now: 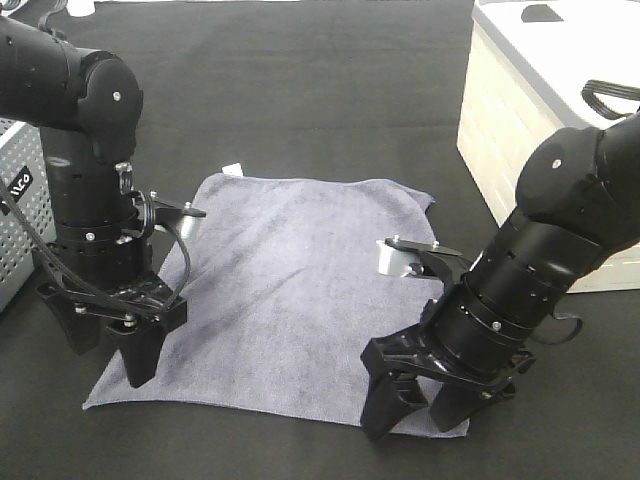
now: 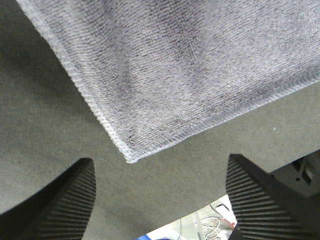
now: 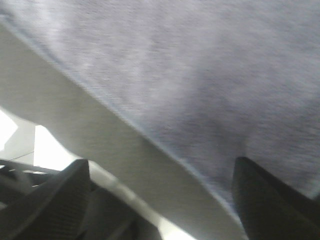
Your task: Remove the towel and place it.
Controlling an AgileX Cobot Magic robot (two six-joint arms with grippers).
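Towel (image 1: 290, 290), grey-lavender, lies spread flat on the black table covering (image 1: 300, 90) in the high exterior view, with a small white tag (image 1: 232, 169) at its far left corner. The left gripper (image 1: 115, 350) stands at the near left corner, fingers pointing down and spread, holding nothing. The right gripper (image 1: 420, 405) stands at the near right corner, fingers likewise apart; one of them hides part of the towel's near edge. At the right edge a cream box (image 1: 510, 130) with a white lid is cut off by the frame, a black cable loop of the right arm passing in front of it; what it contains cannot be seen. At the left edge a perforated grey metal case (image 1: 20, 200) is mostly out of frame and partly hidden by the arm.

From the left wrist, the towel (image 2: 190, 65) shows its stitched hem and one corner, lying on the covering (image 2: 45, 125). The gripper (image 2: 160, 205) is spread wide, its ribbed fingers (image 2: 65, 205) either side of that corner and clear of it. Cables past the table edge are too small to identify.

From the right wrist the picture is blurred. The towel (image 3: 200, 75) fills most of it, its hem running diagonally. The gripper (image 3: 160, 205) is spread, one finger (image 3: 272, 205) over the cloth, the other off it; contact cannot be judged.
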